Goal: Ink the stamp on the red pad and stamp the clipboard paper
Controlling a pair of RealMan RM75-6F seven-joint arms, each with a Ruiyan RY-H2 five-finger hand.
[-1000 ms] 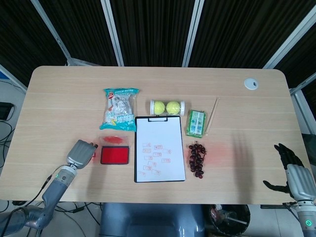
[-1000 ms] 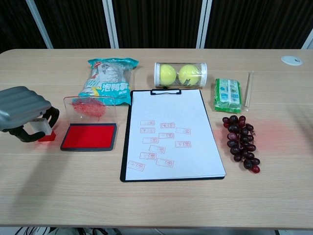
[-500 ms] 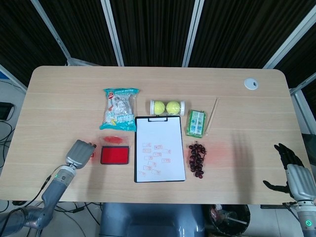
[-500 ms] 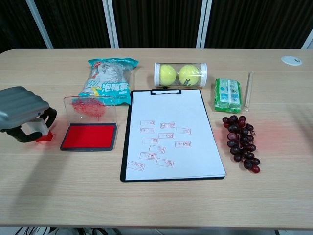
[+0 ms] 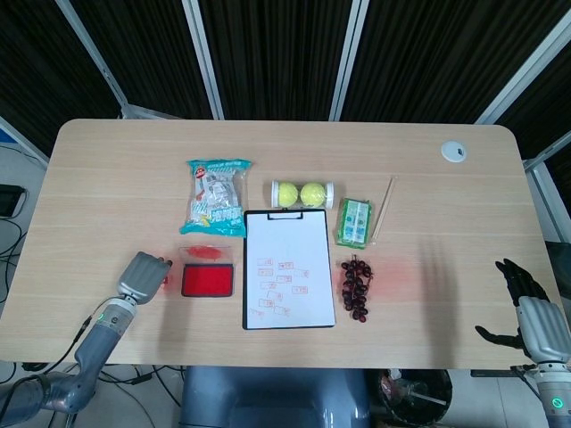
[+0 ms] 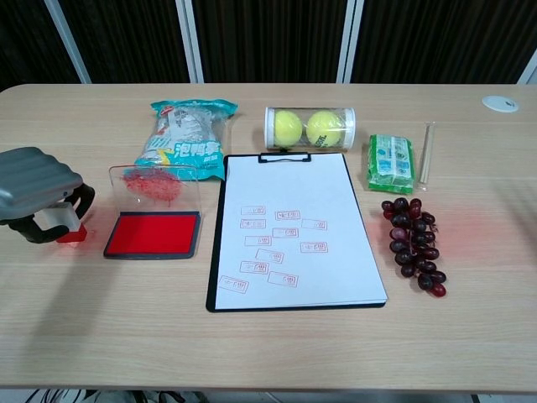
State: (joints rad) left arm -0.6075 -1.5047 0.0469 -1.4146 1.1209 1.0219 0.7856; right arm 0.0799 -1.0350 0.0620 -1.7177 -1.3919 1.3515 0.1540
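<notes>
We judge the step in hand to be the setting down and release of the stamp point(image 6: 69, 227), after the stamping: the left hand point(image 6: 38, 193) is curled around its pale body at the desk's left edge, the red base seemingly resting on the wood just left of the red ink pad point(image 6: 153, 234), whose clear lid point(image 6: 153, 185) stands raised behind it. We cannot tell whether the grasp is fully released yet. The right hand point(image 5: 528, 314) hangs off the near right corner with fingers spread, holding nothing. Next we need to let go of the stamp fully and draw the hand clear of it, leaving the clipboard point(image 6: 296, 231), whose paper already bears many red marks. The desk point(image 5: 116, 169) is light wood grain, with a snack bag point(image 6: 185, 138), a tube of tennis balls point(image 6: 309, 128), a green packet point(image 6: 391, 163), a thin stick point(image 6: 425, 153), grapes point(image 6: 414, 243) and a white disc point(image 5: 454, 152) at the far right corner. Behind it hang dark slatted panels between pale frame bars.
</notes>
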